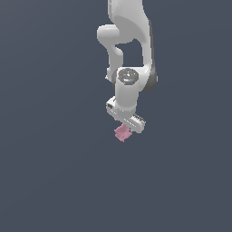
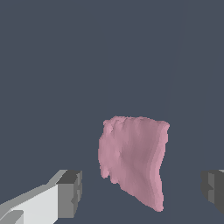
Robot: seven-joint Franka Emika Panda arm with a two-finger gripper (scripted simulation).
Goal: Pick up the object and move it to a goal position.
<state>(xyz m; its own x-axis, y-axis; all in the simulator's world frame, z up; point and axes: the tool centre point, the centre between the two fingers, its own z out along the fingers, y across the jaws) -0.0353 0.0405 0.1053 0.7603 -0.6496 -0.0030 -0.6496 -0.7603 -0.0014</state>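
The object (image 1: 122, 132) is a small pink blocky lump with ridged edges, seen just below the white gripper (image 1: 127, 128) in the exterior view. In the wrist view the object (image 2: 133, 157) stands between the two grey fingertips (image 2: 70, 194), with clear gaps on both sides. The gripper (image 2: 142, 190) is open and touches nothing. The fingers themselves are hidden behind the hand in the exterior view.
The white arm (image 1: 129, 54) comes down from the top of the exterior view. The ground is a plain dark grey-blue surface (image 1: 54, 172) with nothing else on it in view.
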